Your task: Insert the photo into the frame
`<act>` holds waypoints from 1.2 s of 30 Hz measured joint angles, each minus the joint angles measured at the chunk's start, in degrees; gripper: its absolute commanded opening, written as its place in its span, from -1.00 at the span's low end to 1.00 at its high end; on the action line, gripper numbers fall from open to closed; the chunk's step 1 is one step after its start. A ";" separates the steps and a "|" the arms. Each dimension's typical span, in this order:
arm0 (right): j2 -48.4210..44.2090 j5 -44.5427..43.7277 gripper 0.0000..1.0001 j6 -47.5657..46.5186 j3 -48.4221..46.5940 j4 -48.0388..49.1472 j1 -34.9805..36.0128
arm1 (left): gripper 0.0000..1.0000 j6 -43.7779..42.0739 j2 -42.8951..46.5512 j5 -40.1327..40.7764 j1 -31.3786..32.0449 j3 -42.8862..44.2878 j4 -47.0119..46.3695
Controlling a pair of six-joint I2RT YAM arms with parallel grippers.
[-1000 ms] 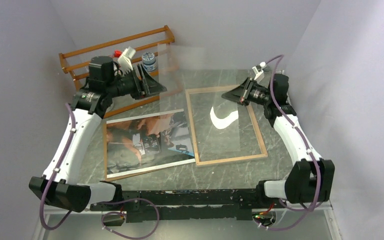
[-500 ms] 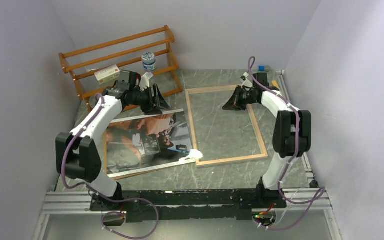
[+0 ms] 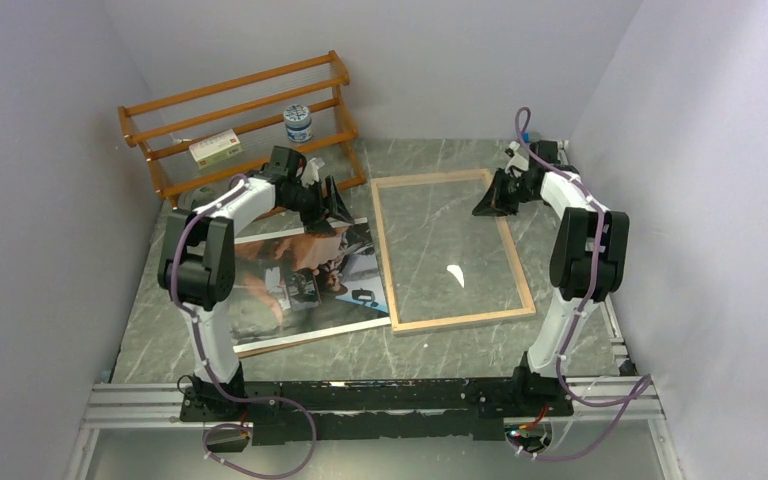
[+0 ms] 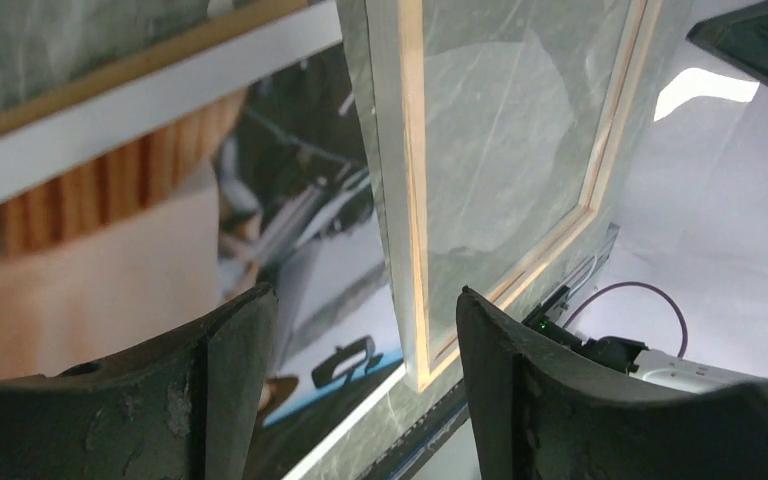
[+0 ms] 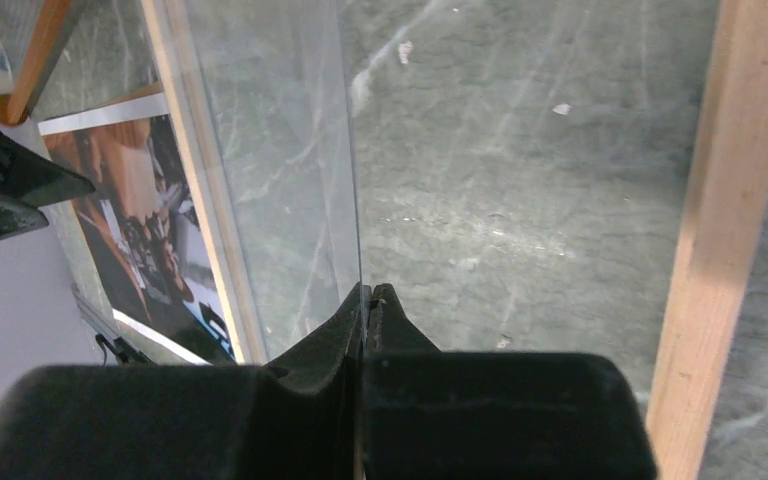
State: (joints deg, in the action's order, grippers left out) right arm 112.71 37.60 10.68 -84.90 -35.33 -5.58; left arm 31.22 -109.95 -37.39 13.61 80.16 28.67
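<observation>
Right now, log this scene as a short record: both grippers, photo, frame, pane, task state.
left gripper: open, holding nothing, above the photo
right gripper: shut on the edge of the clear pane
clear pane: over the opening of the frame; seated or not, cannot tell
photo: flat on a brown backing sheet, left of the frame
frame: flat on the table, wood rim up
task state: photo not yet in frame

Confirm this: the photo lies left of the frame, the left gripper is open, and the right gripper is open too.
Wrong: the right gripper is shut on the clear pane, as the right wrist view shows. The photo, frame and left gripper are as stated.
</observation>
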 measured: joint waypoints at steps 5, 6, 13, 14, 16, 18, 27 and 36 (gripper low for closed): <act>0.00 0.42 -1.00 -0.31 2.40 1.84 -1.25 | 0.37 0.07 -6.84 -0.02 2.16 6.01 -1.14; 0.00 0.55 -1.00 -0.22 2.86 2.43 -1.25 | 0.37 0.09 -8.09 -0.02 2.78 7.17 -1.25; -0.02 1.95 -1.00 0.42 5.14 5.49 -1.33 | 0.32 1.44 -13.42 -0.31 4.70 12.22 -1.81; 0.00 1.90 -1.00 0.26 5.14 5.42 -1.36 | 0.32 1.46 -13.99 -0.28 4.70 12.81 -1.81; -0.02 1.84 -1.00 -0.24 5.14 5.38 -1.42 | 0.31 1.49 -14.86 -0.22 4.70 13.62 -1.81; -0.02 1.66 -1.00 -0.72 5.14 5.20 -1.49 | 0.30 1.53 -15.15 -0.20 4.68 13.73 -1.70; 0.00 0.94 -1.00 -4.31 4.57 2.89 -1.90 | 0.28 1.60 -15.69 0.20 5.11 15.15 -0.48; 0.02 0.46 -1.00 -7.32 2.29 0.20 -1.99 | 0.27 1.55 -15.69 0.44 5.73 15.61 0.81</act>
State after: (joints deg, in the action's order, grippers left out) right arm 112.73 38.06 3.36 -82.61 -35.14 -7.57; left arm 32.77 -125.64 -36.95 19.33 95.77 29.47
